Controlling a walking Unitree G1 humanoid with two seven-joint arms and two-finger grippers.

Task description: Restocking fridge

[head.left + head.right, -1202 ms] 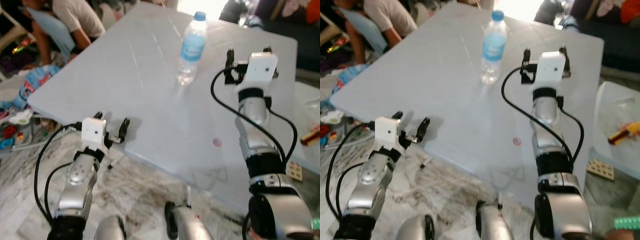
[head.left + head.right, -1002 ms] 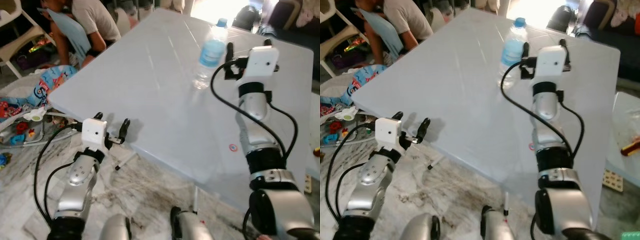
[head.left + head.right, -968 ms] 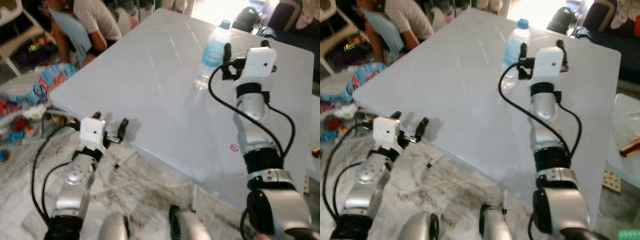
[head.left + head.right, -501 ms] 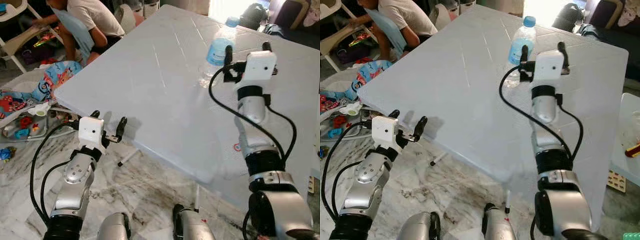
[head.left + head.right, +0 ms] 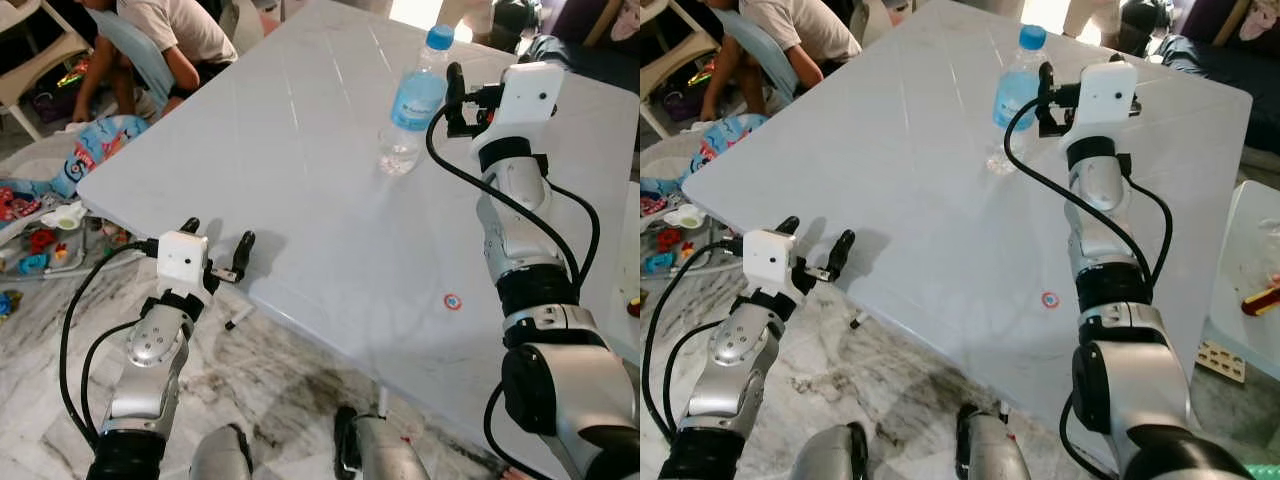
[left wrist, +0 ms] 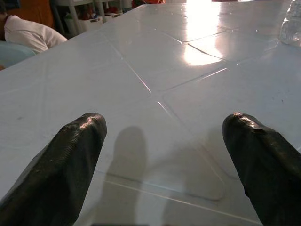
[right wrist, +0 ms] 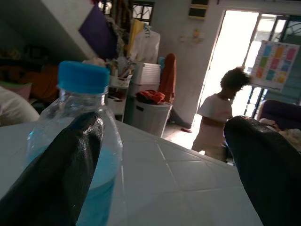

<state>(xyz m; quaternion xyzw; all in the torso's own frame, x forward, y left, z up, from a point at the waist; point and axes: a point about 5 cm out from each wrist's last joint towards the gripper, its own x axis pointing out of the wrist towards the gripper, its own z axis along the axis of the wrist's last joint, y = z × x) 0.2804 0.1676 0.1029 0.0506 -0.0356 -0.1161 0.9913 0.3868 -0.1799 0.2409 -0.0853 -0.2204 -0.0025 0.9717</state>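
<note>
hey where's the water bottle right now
The water bottle stands upright on the far part of the white table, just left of the raised right pincer, whose fingers are open beside it.

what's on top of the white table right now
One water bottle with a blue cap stands upright on the white table, beside the open right pincer. A small round sticker lies nearer the robot.

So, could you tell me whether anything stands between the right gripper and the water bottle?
Nothing visible does. The right gripper is open beside the water bottle, level with its upper part; one finger overlaps the bottle in the right wrist view. Bare white table surrounds it.
</note>
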